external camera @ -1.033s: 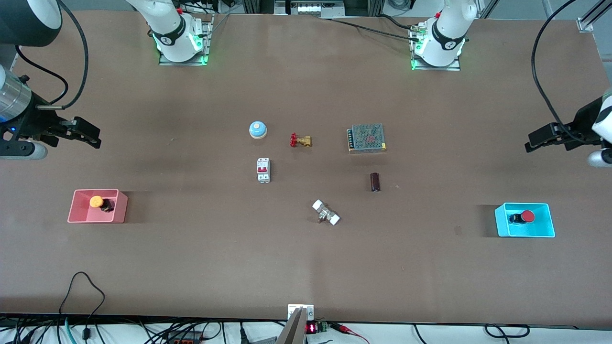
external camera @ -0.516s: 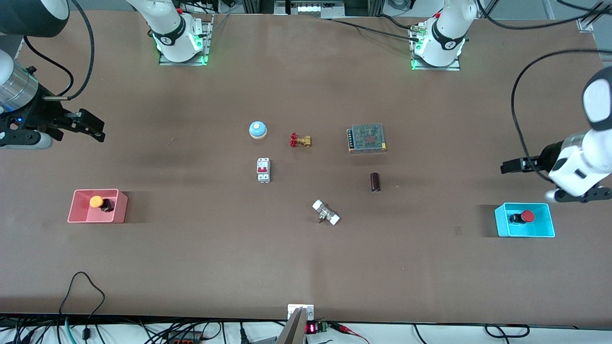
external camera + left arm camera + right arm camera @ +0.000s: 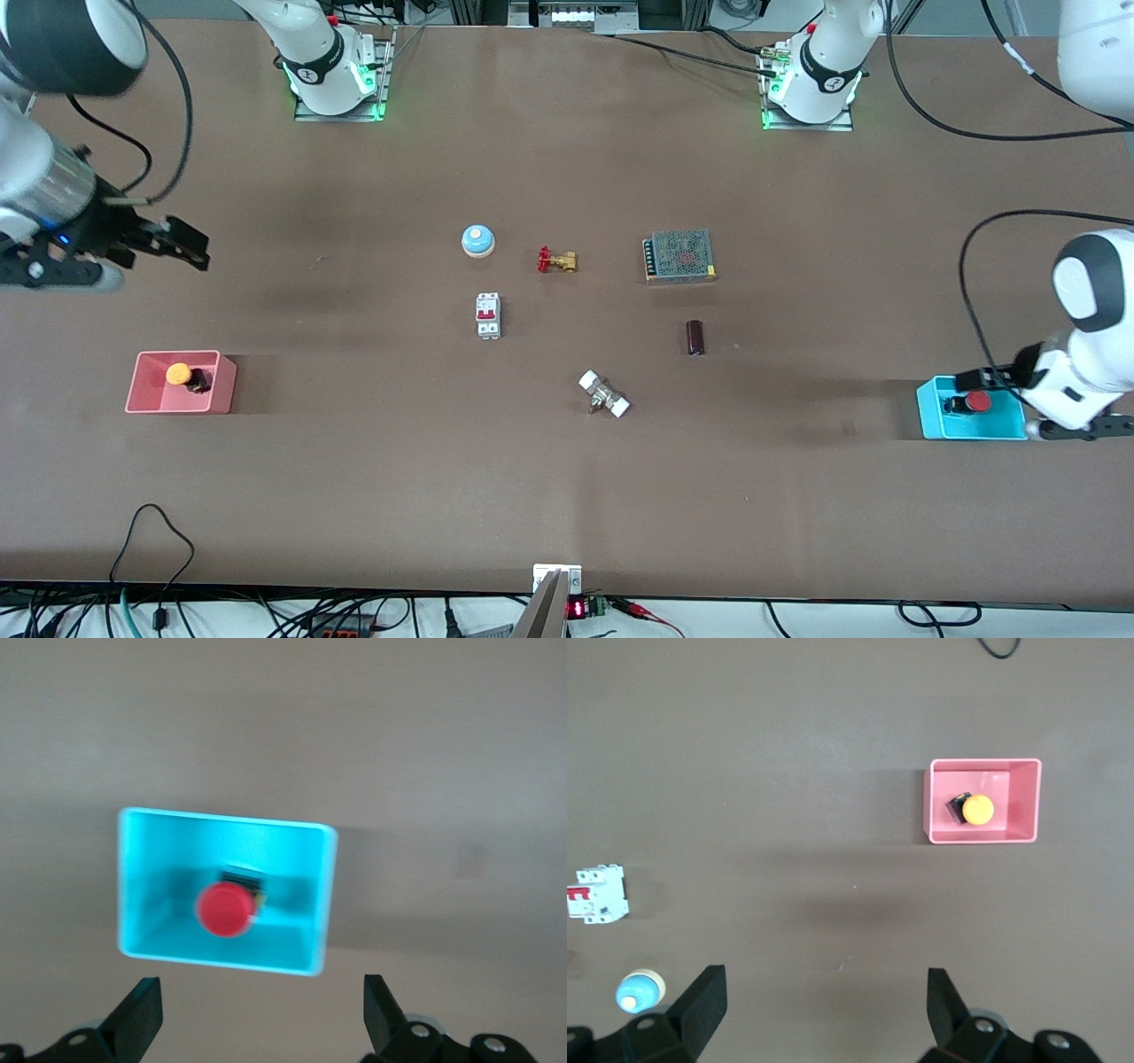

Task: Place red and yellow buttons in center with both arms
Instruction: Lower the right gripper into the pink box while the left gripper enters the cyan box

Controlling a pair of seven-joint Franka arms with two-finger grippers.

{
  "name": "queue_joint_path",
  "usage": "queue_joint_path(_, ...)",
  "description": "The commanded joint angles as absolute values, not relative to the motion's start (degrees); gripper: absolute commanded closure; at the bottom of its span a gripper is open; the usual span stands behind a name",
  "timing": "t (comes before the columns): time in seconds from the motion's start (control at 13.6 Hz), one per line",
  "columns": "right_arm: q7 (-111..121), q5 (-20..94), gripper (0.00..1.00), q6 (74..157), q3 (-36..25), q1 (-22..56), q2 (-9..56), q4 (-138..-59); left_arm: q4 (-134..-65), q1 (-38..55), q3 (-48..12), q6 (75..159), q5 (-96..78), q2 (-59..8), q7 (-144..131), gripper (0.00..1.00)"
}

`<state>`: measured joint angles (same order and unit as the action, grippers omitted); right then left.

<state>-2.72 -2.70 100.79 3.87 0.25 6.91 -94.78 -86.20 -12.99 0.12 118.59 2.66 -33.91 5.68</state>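
Left end effector (image 3: 261,1028) of mine hangs over the cyan tray (image 3: 932,424) at the left arm's end of the surface, fingers spread wide, nothing between them. Red button (image 3: 222,909) sits inside that tray, cap facing up on its black base, near the middle. Trouble there: I judge the walls leave my fingers little room, so one tip could land on the rim (image 3: 324,895) and shove or tip the whole tray. The round cap could also squirt out if I pinch it off-centre.

Right end effector (image 3: 824,1019) hovers over bare surface (image 3: 567,496) at the right arm's end, also spread and empty, and not over its target yet. Yellow button (image 3: 977,809) lies in the pink tray (image 3: 937,802), nearer the front camera than where I hover. Same wall risk there. Breaker (image 3: 487,315), bell (image 3: 477,240) and brass valve (image 3: 556,260) crowd the middle, so a careless drop-off could knock them.
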Motion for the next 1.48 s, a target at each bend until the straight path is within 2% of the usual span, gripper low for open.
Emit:
queue_joint_path(0.0, 3.67, -2.63, 0.00, 103.52, 3.78, -1.66, 10.53, -94.74, -83.94, -13.45, -0.26, 119.26, 3.60, -36.82, 6.68, 0.00)
queue_joint_path(0.15, 7.63, -2.72, 0.00, 110.01, 3.78, -4.65, 15.27, -94.92, -83.94, -13.80, -0.26, 125.23, 3.69, -39.10, 7.73, 0.00)
queue_joint_path(0.96, 25.57, -4.13, 0.00, 132.43, 3.78, -13.62, 30.40, -95.19, -83.94, -15.29, -0.26, 125.60, 2.37, -43.24, 10.46, 0.00)
queue_joint_path(1.4, 25.58, -4.04, 0.00, 135.79, 3.78, -14.50, 33.75, -95.10, -83.76, -16.00, -0.35, 127.09, 1.76, -44.82, 14.05, 0.00)
